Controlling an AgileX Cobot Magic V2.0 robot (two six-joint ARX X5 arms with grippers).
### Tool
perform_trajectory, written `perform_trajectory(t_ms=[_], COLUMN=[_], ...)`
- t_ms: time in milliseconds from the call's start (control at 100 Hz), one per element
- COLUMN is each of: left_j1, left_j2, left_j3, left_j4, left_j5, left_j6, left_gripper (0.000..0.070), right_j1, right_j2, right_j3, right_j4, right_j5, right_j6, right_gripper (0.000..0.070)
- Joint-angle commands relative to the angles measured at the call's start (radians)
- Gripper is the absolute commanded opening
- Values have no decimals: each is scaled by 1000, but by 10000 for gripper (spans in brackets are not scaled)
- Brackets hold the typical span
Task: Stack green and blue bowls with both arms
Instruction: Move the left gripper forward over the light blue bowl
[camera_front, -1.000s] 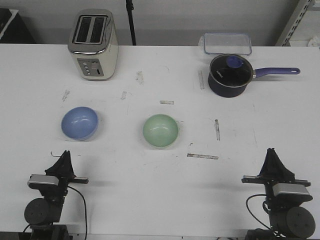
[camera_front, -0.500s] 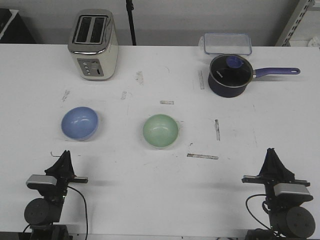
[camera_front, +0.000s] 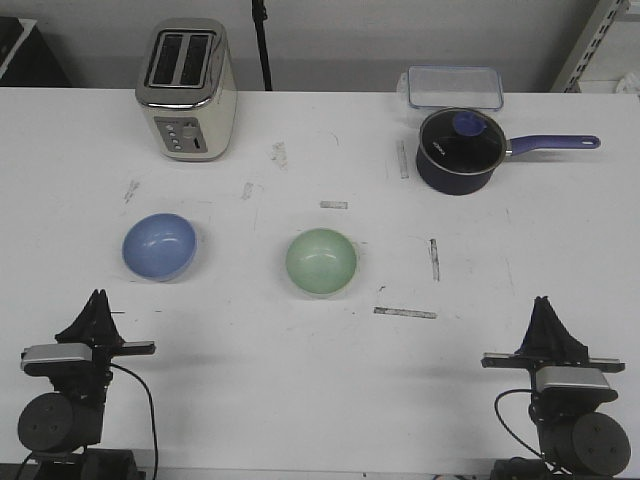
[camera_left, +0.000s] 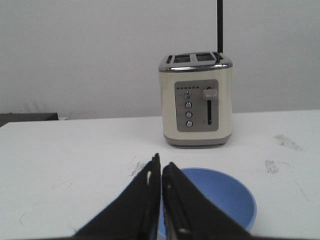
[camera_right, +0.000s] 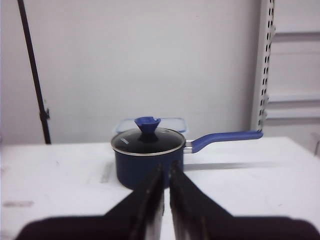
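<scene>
The blue bowl (camera_front: 159, 246) sits empty on the left of the white table, and the green bowl (camera_front: 321, 262) sits empty near the middle. They are well apart. My left gripper (camera_front: 96, 297) rests at the front left, a little nearer than the blue bowl, shut with nothing in it. In the left wrist view the blue bowl (camera_left: 220, 197) lies just past the left gripper (camera_left: 161, 162). My right gripper (camera_front: 541, 301) is at the front right, far from both bowls, shut and empty. In the right wrist view the right gripper (camera_right: 166, 166) points at the saucepan.
A cream toaster (camera_front: 186, 90) stands at the back left. A dark navy saucepan (camera_front: 458, 150) with a purple handle and a clear lidded box (camera_front: 454, 86) are at the back right. Tape marks dot the table (camera_front: 320, 370).
My left arm has shifted to the left, its gripper now less directly in front of the blue bowl. The right arm and both bowls have not moved.
</scene>
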Motion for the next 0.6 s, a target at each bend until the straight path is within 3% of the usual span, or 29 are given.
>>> perform_trajectory(t_ms=[0, 100, 470, 590], left_j1=[0, 0, 0, 0], left_j2=[35, 111, 424, 537], left_j3=[45, 101, 370, 457], left_j4=[13, -3, -210, -299], left_j5=[-3, 5, 27, 27], left_j6=[24, 23, 14, -22], left_gripper=[2, 2, 3, 3], right_j1=[1, 1, 1, 1], right_j2=[-2, -2, -2, -2], right_j3=[3, 3, 3, 3], right_j4=[7, 9, 14, 15], right_j5=[0, 0, -1, -1], right_j6=[-77, -116, -111, -100], right_gripper=[15, 15, 15, 15])
